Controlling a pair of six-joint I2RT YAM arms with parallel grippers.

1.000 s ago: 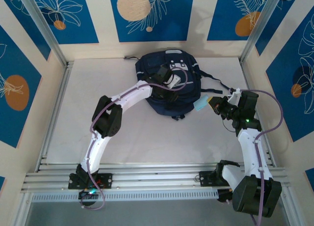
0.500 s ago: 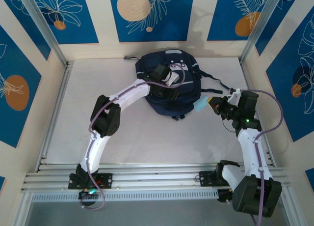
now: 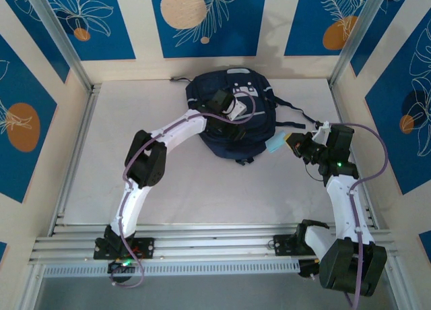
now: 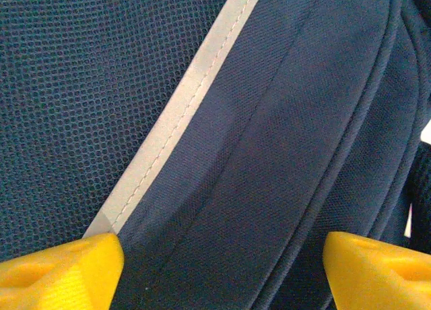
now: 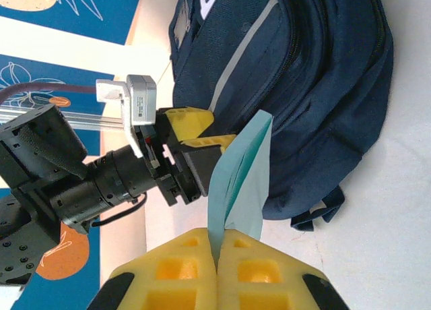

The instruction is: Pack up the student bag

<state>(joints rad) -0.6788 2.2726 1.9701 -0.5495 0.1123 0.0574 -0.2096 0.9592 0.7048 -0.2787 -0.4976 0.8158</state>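
Observation:
The student bag [image 3: 250,131], dark navy with pale grey stripes, lies at the back middle of the table. My left gripper [image 3: 231,109] hovers close over its top and is open. In the left wrist view its yellow fingertips [image 4: 60,269] stand wide apart over the navy fabric [image 4: 283,155] and a grey stripe [image 4: 172,131], with nothing between them. My right gripper [image 3: 291,143] is just right of the bag, shut on a thin pale teal booklet [image 3: 275,145]. The right wrist view shows that booklet [image 5: 239,182] sticking up from the right gripper [image 5: 217,246], with the bag [image 5: 303,74] and the left gripper [image 5: 201,130] behind it.
Black bag straps [image 3: 296,114] trail right towards the right arm. A metal rail [image 3: 74,162] runs along the left side, and more rails [image 3: 215,246] cross the near edge. Blue-patterned walls enclose three sides. Bare white table [image 3: 108,121] lies left of the bag.
The left gripper's jaws have spread wider over the bag, and it has stayed in almost the same place. The right arm and the teal booklet have not moved.

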